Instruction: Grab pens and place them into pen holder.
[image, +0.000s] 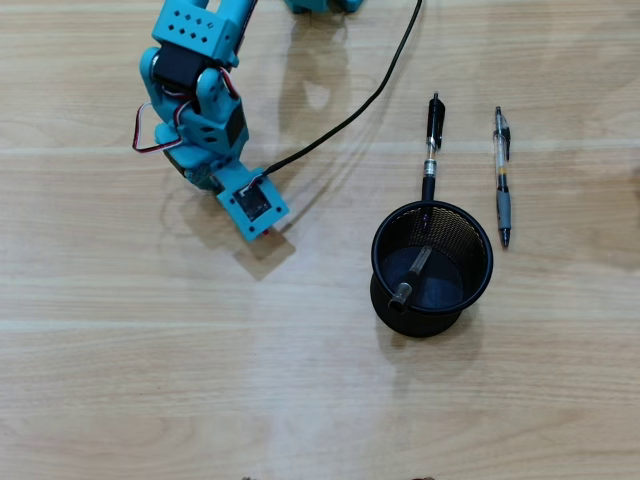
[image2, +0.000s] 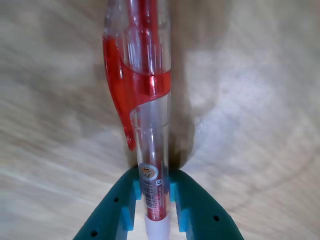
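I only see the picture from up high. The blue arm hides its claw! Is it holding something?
Observer: Yes. In the wrist view the gripper has its jaws shut on a red and clear pen.
Child: Which way is the pen pointing?
Observer: It runs straight out from the jaws, up toward the wrist camera, over the wooden table.
Child: What part is squeezed?
Observer: The clear barrel, near a small round printed sticker; the red clip sits farther out, beyond the jaws.
Child: Is it touching the table?
Observer: I cannot tell; the wrist view is too blurred there.
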